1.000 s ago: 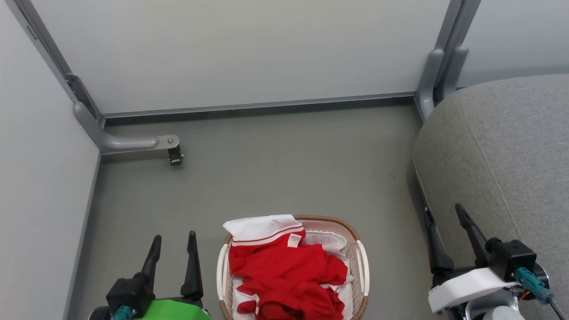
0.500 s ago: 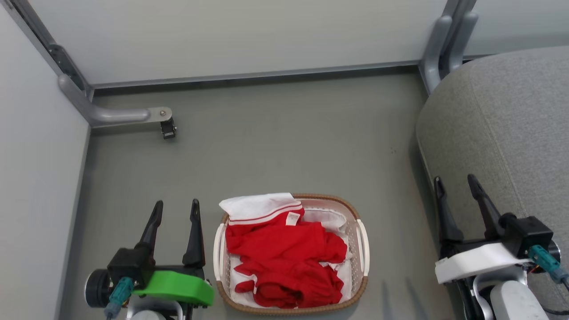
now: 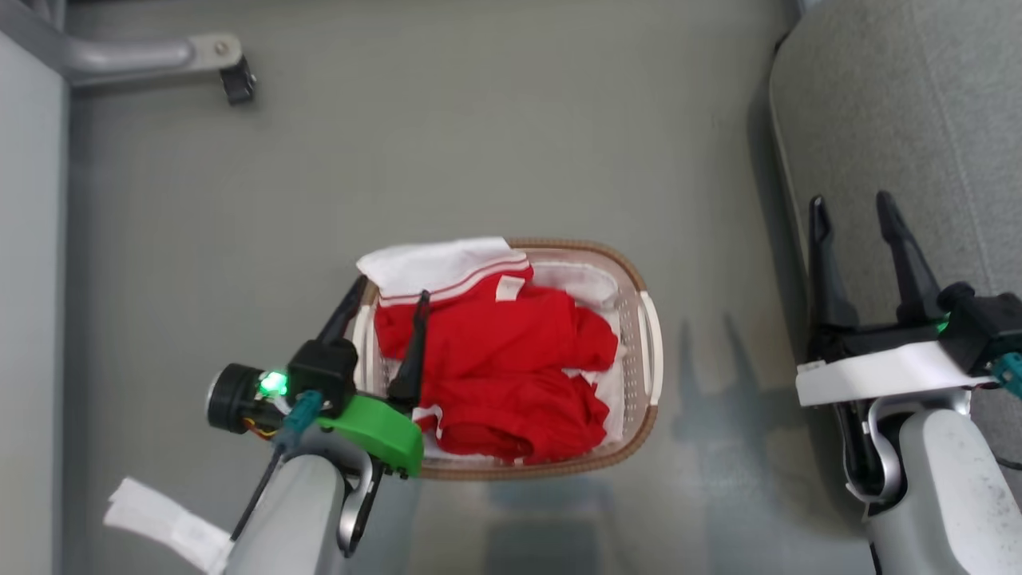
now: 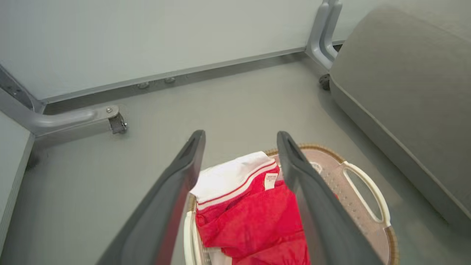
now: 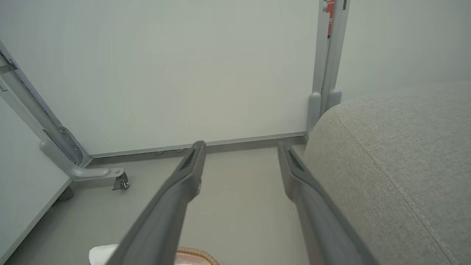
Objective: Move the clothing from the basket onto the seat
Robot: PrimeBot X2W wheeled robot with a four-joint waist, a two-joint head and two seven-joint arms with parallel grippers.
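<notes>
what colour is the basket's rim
The rim is woven brown, on a white basket; clearest in the head view.

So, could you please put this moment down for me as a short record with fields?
clothing: red and white garments, heaped in the basket
basket: on the floor, to the left of the seat, apart from it
seat: grey cushion, no garment on the part in view
left claw: open, above the basket's left side, one finger over the clothing; contact cannot be told
right claw: open, empty, at the seat's near edge
task state: nothing moved to the seat yet
</notes>
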